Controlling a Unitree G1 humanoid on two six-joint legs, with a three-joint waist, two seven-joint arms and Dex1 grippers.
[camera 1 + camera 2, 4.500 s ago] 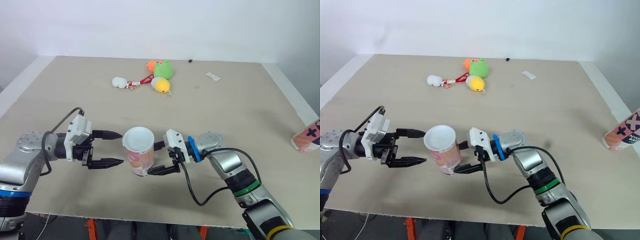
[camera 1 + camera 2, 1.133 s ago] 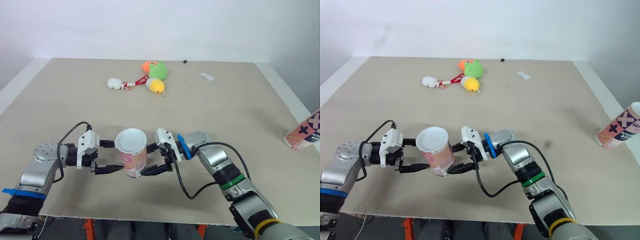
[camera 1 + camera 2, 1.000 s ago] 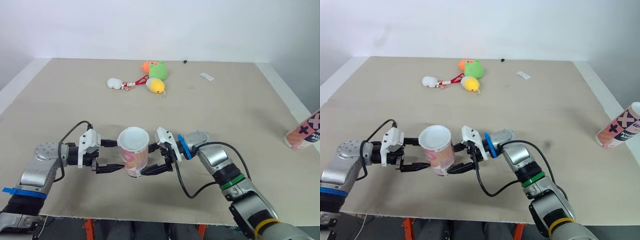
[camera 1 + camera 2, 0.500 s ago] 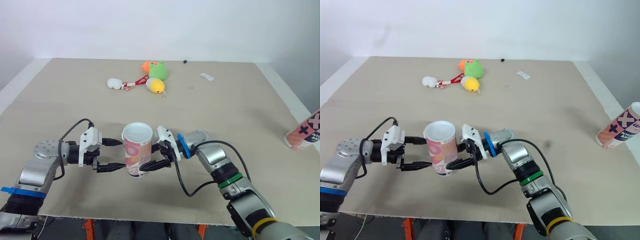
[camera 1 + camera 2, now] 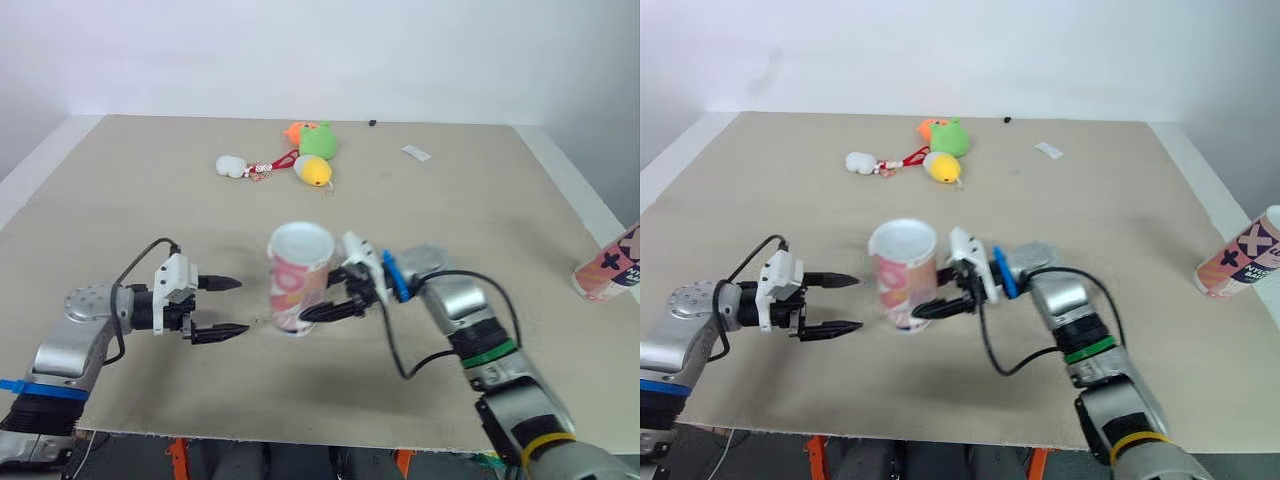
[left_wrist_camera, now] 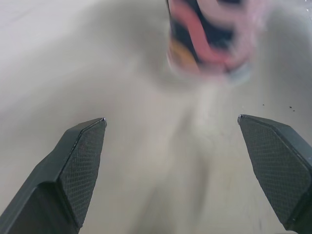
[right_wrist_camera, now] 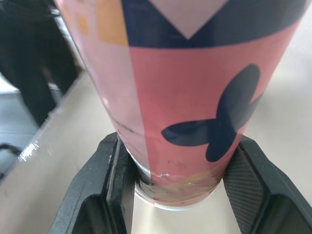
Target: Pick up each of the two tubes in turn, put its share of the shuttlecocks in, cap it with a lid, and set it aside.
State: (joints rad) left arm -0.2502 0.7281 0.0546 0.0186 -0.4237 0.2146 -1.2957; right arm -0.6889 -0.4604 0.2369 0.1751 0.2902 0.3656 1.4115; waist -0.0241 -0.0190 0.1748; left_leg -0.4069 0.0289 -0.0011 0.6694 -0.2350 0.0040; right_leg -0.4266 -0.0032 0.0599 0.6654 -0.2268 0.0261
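Note:
A pink patterned tube (image 5: 298,280) is held up off the table, capped with a white lid and slightly tilted, at the table's front middle. My right gripper (image 5: 325,300) is shut on its lower part. In the right wrist view both fingers (image 7: 113,171) press against the tube (image 7: 185,83) near its base. My left gripper (image 5: 226,306) is open with nothing in it, a short way to the tube's left. In the left wrist view the tube (image 6: 209,34) is blurred ahead of the spread fingertips (image 6: 80,158). A second pink tube (image 5: 608,272) stands at the table's right edge.
Green, orange and yellow plush toys (image 5: 316,150) lie at the back middle of the table, with a small white toy (image 5: 236,165) on a red strap beside them. A small white label (image 5: 416,153) lies further right. The table's front edge (image 5: 300,432) is close below both arms.
My right gripper has carried the tube to the right, away from the left gripper's fingertips. The left gripper stays open and is now apart from the tube.

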